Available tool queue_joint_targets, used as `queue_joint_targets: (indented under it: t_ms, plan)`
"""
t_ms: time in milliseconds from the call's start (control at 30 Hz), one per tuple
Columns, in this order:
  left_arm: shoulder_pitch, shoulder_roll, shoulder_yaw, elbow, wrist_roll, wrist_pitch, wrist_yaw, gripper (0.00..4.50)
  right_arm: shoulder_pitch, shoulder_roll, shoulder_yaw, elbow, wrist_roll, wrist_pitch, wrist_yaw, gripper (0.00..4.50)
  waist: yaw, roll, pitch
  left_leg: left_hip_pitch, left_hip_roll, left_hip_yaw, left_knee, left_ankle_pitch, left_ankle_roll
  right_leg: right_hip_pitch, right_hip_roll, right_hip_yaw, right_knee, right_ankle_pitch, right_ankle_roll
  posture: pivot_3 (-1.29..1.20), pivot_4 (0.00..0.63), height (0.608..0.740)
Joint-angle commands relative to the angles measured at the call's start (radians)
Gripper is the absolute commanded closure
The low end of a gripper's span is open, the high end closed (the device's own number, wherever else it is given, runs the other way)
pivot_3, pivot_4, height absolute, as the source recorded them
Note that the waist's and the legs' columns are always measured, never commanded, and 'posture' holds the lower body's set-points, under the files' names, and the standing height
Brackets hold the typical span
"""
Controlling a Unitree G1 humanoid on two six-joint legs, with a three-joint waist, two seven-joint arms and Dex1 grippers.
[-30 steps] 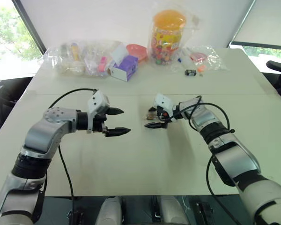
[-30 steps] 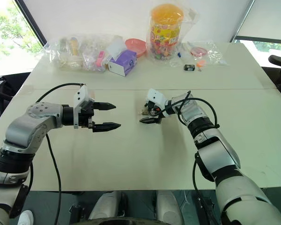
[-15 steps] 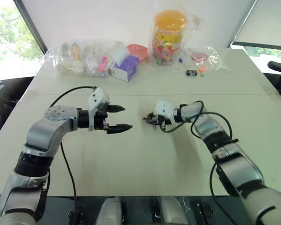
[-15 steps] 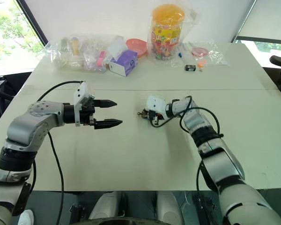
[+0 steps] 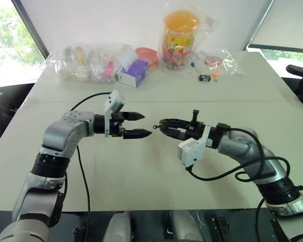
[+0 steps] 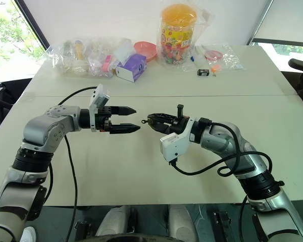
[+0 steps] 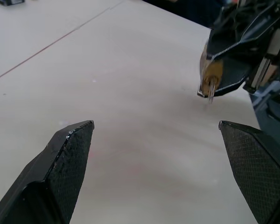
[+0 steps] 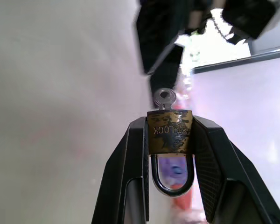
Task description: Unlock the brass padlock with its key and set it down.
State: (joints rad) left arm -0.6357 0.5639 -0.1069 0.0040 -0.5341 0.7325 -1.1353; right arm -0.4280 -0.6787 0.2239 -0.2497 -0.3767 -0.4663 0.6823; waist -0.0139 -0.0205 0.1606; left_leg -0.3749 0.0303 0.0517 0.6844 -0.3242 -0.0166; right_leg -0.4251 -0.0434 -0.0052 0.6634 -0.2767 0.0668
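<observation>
The brass padlock [image 8: 169,134] is small and tarnished gold, with a silvery shackle loop. My right gripper [image 5: 164,126] is shut on its body and holds it above the middle of the table [image 5: 141,171]. Its key [image 8: 164,98] sticks out of the padlock past the fingertips, pointing at my left gripper [image 5: 140,124]. That gripper is open and level, a short gap away from the key, with nothing between its fingers. In the left wrist view the padlock [image 7: 212,72] and key [image 7: 210,91] show ahead of the open left gripper [image 7: 156,126], apart from both pads.
Along the table's far edge lie clear plastic bags [image 5: 83,63], a purple box [image 5: 133,73], a pink bowl [image 5: 147,53] and a candy jar with an orange lid [image 5: 181,40]. A small black object [image 5: 205,77] lies near the right-hand bags.
My right gripper closed on the padlock on the table, lifted it, drew it back toward me and rolled over. The left gripper edged right toward it, still open.
</observation>
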Motion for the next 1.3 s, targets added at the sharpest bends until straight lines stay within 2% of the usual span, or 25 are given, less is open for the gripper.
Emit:
queue_joint_targets:
  t_ms: [33,167,200,267,300,467,1033,1100,1300]
  plan:
    - [-0.029,-0.006,0.000,0.007,-0.009,-0.016,-0.024,0.00,-0.025,0.007,-0.010,-0.040,0.017,0.021,0.004,3.80,0.001,0.000,0.000,0.000,0.000,0.000,0.000,0.000,0.000,0.000,0.000,0.000,0.000,0.000,0.000,0.00,0.150,0.740]
    - [-0.039,-0.022,0.006,0.011,-0.017,-0.011,-0.029,0.00,-0.033,0.016,0.011,-0.031,0.005,0.026,0.007,3.80,0.003,0.000,0.000,0.000,0.000,0.000,0.000,0.000,0.000,0.000,0.000,0.000,0.000,0.000,0.000,0.00,0.150,0.740]
    - [-0.040,-0.023,0.010,0.010,-0.019,-0.009,-0.030,0.26,-0.035,0.019,0.015,-0.028,0.005,0.026,0.008,3.80,0.002,0.000,0.000,0.000,0.000,0.000,0.000,0.000,0.000,0.000,0.000,0.000,0.000,0.000,0.000,0.00,0.150,0.740]
    - [-0.040,-0.026,0.021,0.005,-0.027,-0.004,-0.027,0.88,-0.041,0.022,0.023,-0.019,0.009,0.027,0.012,3.80,0.002,0.000,0.000,0.000,0.000,0.000,0.000,0.000,0.000,0.000,0.000,0.000,0.000,0.000,0.000,0.00,0.150,0.740]
    - [-0.041,-0.027,0.026,0.003,-0.031,-0.002,-0.025,1.33,-0.042,0.022,0.025,-0.016,0.009,0.027,0.013,3.80,0.002,0.000,0.000,0.000,0.000,0.000,0.000,0.000,0.000,0.000,0.000,0.000,0.000,0.000,0.000,0.00,0.150,0.740]
    - [-0.030,-0.020,0.015,-0.006,-0.024,-0.003,-0.018,3.87,-0.045,0.020,0.037,-0.008,0.009,0.028,0.018,3.80,0.002,0.000,0.000,0.000,0.000,0.000,0.000,0.000,0.000,0.000,0.000,0.000,0.000,0.000,0.000,0.00,0.150,0.740]
    - [-0.038,-0.025,0.035,-0.022,-0.068,0.016,-0.016,3.87,-0.050,0.012,0.039,-0.004,0.018,0.034,0.039,3.80,0.002,0.000,0.000,0.000,0.000,0.000,0.000,0.000,0.000,0.000,0.000,0.000,0.000,0.000,0.000,0.00,0.150,0.740]
    - [-0.031,-0.021,0.025,-0.030,-0.054,-0.005,-0.022,4.43,-0.053,0.014,0.039,-0.005,0.021,0.038,0.042,3.80,0.002,0.000,0.000,0.000,0.000,0.000,0.000,0.000,0.000,0.000,0.000,0.000,0.000,0.000,0.000,0.00,0.150,0.740]
    - [-0.019,-0.014,0.005,-0.073,-0.031,-0.035,-0.020,4.48,-0.054,0.009,0.043,-0.001,0.032,0.041,0.059,3.80,0.002,0.000,0.000,0.000,0.000,0.000,0.000,0.000,0.000,0.000,0.000,0.000,0.000,0.000,0.000,0.00,0.150,0.740]
